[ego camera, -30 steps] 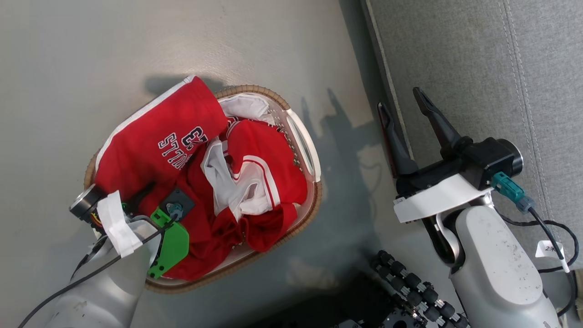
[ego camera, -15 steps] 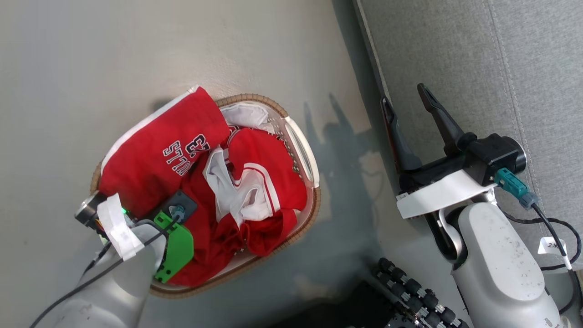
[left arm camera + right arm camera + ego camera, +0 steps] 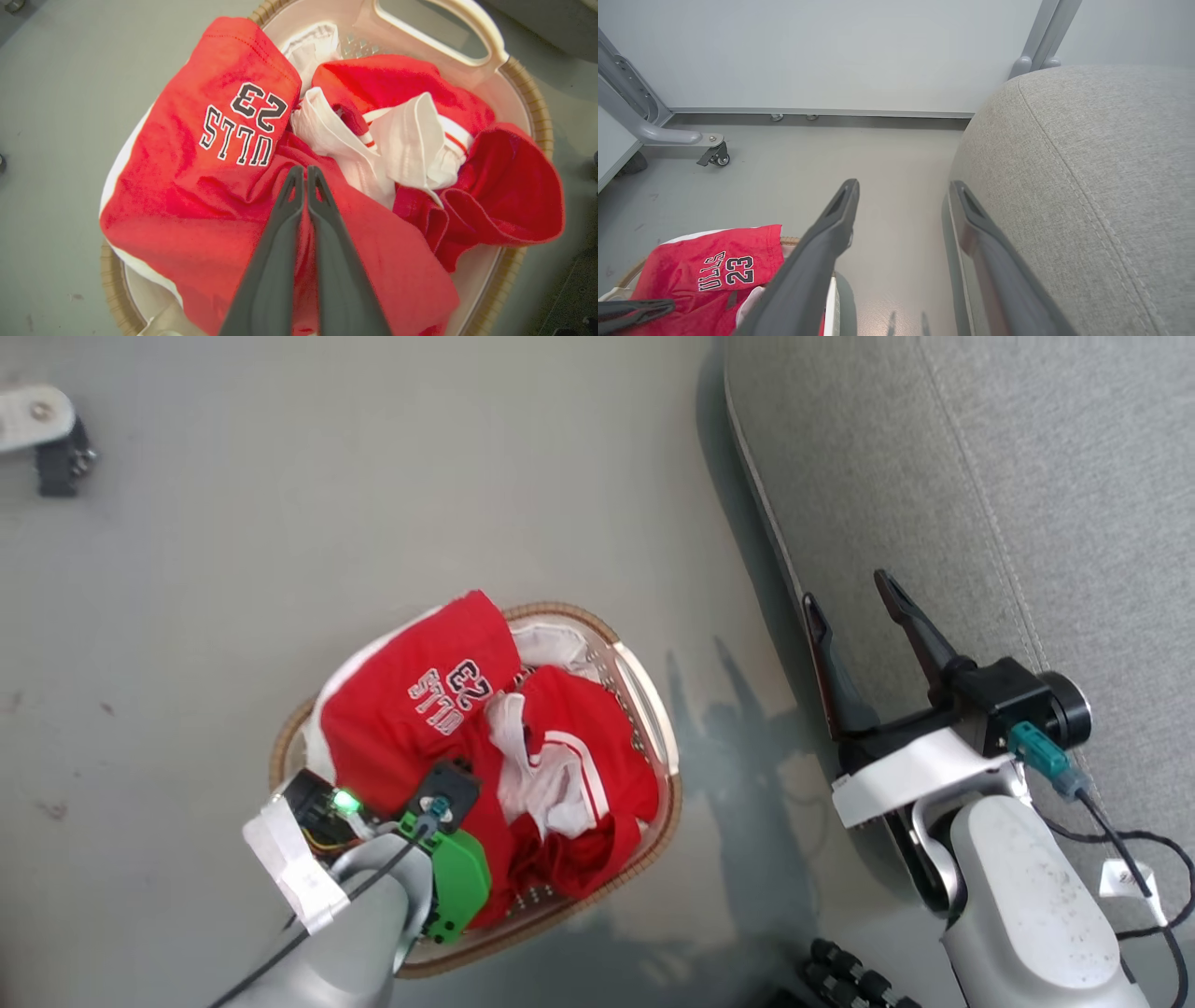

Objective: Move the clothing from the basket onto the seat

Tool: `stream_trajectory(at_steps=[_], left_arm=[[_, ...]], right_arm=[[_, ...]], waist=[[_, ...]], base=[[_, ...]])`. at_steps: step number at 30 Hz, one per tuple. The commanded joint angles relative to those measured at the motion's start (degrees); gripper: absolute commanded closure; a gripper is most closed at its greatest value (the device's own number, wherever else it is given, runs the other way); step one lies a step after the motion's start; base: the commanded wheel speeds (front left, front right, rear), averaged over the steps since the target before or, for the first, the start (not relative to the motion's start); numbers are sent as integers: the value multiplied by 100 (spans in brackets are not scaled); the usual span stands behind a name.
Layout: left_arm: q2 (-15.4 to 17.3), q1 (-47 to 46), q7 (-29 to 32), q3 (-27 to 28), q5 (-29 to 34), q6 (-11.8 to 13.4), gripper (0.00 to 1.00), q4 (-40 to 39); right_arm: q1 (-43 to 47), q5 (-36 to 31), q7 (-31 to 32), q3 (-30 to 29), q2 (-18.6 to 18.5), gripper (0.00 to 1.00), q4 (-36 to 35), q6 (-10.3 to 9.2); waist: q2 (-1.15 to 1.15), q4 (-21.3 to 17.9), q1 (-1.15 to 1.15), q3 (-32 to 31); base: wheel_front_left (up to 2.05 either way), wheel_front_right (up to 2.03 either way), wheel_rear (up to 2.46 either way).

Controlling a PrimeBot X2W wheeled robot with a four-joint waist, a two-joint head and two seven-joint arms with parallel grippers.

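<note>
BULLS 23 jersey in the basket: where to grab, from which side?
Pinch the bunched red fold beside the lettering of the BULLS 23 jersey, at a slant from above, from the near side: it lies topmost, draped over the basket rim, nothing on it. The left end effector looks shut on that fold.

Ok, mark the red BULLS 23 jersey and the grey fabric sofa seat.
Red BULLS 23 jersey (image 3: 238,126): left wrist view, on the lettering.
Grey fabric sofa seat (image 3: 1134,140): right wrist view, top surface.

Grey forearm (image 3: 1027,915), green bracket (image 3: 457,882), dark right end effector (image 3: 846,590).
</note>
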Motion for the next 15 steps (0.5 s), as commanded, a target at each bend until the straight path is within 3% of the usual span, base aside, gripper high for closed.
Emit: stream_trajectory(at_steps=[1,15], left_arm=[[-32,216,-31,27,-70,-14,100,-196],[-103,1467,-30,319,-791,-12,100,-2300]], right_arm=[[138,-76,-27,-44,-20,0,41,-4],[943,-329,-27,-330,-21,0,209,-4]], waist=[[-1,353,0,-662],[-1,936,0,-2179]], base=[[0,0,0],[0,0,0]])
